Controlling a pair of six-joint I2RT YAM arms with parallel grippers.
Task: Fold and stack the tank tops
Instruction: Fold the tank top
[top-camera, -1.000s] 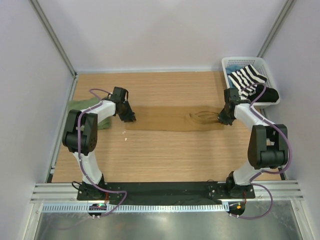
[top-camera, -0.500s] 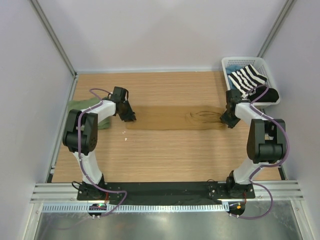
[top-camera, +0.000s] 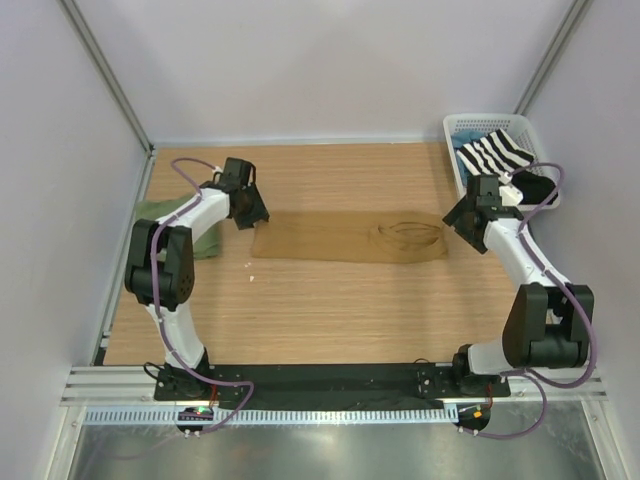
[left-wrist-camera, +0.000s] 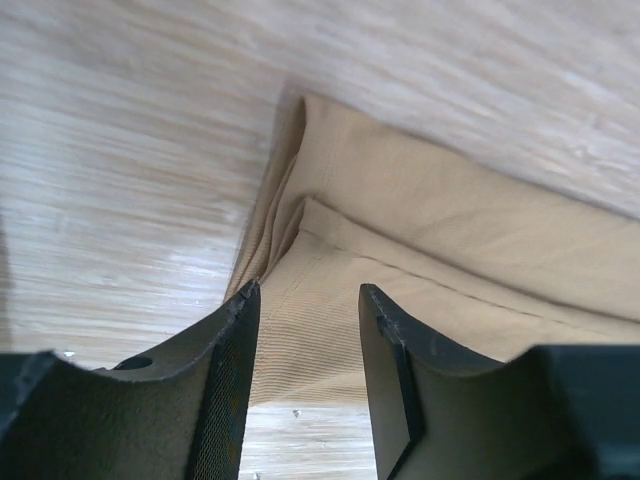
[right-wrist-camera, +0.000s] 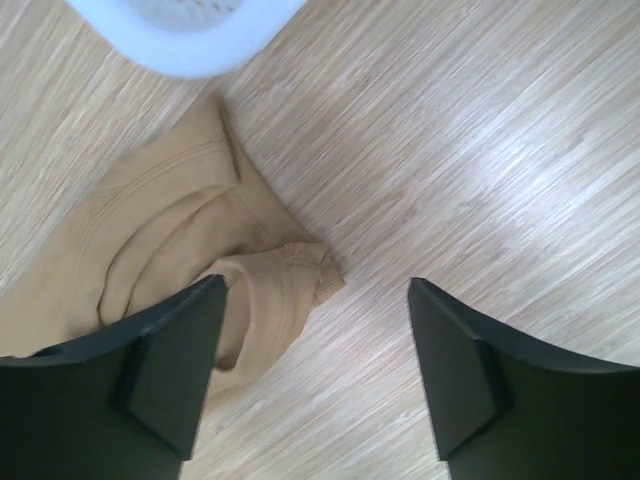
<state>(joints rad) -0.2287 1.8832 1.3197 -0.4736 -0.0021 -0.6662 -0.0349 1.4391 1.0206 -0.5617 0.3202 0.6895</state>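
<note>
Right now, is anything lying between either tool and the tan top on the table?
Nothing visible does. The left tool hangs open over the left end of the tan top, the right tool open above its right end. The white basket sits beyond the right tool, out of the way.

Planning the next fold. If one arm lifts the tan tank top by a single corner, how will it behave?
Probably floppy: the tan tank top lies flat in thin layers, with soft ripples near its right end, so it would likely drape and unfold. It looks light. Pushed across the wooden table, it would probably bunch rather than slide.
</note>
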